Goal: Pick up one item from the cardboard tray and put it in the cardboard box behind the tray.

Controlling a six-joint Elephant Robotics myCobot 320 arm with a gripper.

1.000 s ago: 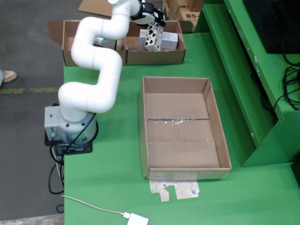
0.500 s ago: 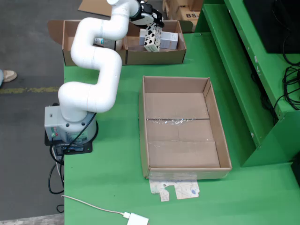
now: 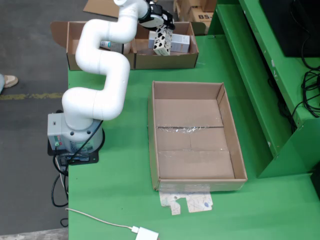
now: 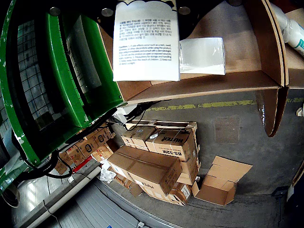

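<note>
In the fixed view the cardboard tray (image 3: 192,150) lies in the middle of the green table and looks empty. Behind it stands the cardboard box (image 3: 165,61), with a white pack (image 3: 181,44) inside. My gripper (image 3: 162,31) is shut on a black-and-white patterned carton (image 3: 161,42) and holds it upright over that box. In the wrist view the carton (image 4: 146,40) shows as a white face with printed text, above the box's floor (image 4: 223,21) and the white pack (image 4: 202,56). The fingers are hidden behind the carton.
A second cardboard box (image 3: 75,45) stands left of the first, partly hidden by the arm. The robot base (image 3: 75,135) sits at the table's left edge. A green shelf (image 3: 260,75) borders the right. A paper scrap (image 3: 187,202) and white cable (image 3: 145,233) lie in front.
</note>
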